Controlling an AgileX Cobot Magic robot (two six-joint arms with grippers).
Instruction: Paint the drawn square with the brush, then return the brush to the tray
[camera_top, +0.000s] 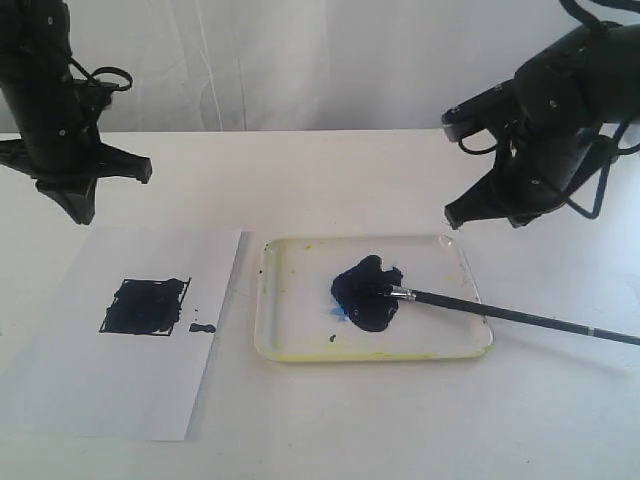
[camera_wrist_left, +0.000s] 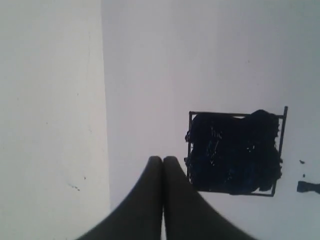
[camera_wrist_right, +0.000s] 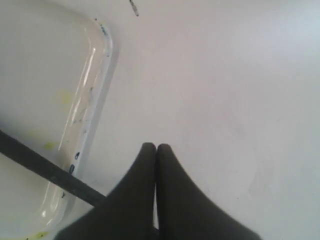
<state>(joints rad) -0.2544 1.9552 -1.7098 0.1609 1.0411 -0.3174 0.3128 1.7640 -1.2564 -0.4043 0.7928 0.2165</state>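
brush (camera_top: 520, 317) tail cut off — exterior view, tray (camera_wrist_right: 92, 100) cropped — right wrist view

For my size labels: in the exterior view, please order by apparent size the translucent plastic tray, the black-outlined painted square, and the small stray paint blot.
1. Translucent whitish plastic tray.
2. Black-outlined painted square.
3. Small stray dark paint blot, clearly smallest.

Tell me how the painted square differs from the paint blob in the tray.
The square sits on the paper; the blob lies in the tray. The square's paint is a streaky, roughly boxy patch framed by a thin outline; the blob is a rounded, irregular puddle. The brush tip rests in the blob; nothing touches the square. Both are dark blue-black.
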